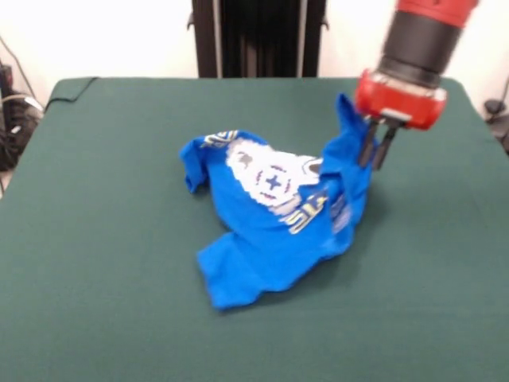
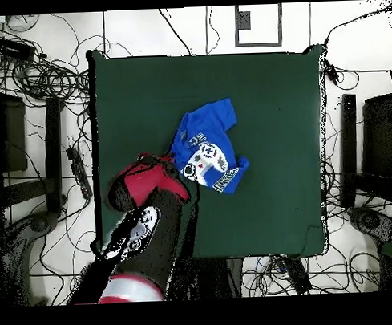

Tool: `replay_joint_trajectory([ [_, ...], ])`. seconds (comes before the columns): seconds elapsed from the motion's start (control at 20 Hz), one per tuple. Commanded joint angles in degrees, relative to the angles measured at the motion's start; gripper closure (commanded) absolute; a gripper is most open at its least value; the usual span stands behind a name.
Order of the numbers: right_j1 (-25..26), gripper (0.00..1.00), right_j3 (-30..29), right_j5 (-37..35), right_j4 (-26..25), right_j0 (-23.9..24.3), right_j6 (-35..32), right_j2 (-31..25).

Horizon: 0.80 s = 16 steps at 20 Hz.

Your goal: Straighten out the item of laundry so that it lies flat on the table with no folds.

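While it sits rumpled near the middle of the green cloth counter (image 1: 95,239), the soft blue T-shirt (image 1: 270,231) has one edge lifted, pinched between the gripper (image 1: 377,151) jaws.

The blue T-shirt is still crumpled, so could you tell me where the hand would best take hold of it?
Probably the raised edge of the blue T-shirt beside the hand. That part stands up off the table, so the fingers could close on it from the side rather than pressing down. The front view suggests they already pinch it there; pulling outward should spread the folds.
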State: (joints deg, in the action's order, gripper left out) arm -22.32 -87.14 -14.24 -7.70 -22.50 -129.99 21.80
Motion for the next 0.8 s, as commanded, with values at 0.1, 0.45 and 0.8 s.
replay_joint_trajectory([
  [0.1,19.97,1.0,13.69,-41.39,14.83,-24.18,-37.84,27.08],
  [0.45,24.92,1.0,15.84,-55.55,25.95,-26.07,-58.81,25.99],
  [0.8,23.09,1.0,10.28,-40.24,34.3,-23.4,-62.91,16.85],
])
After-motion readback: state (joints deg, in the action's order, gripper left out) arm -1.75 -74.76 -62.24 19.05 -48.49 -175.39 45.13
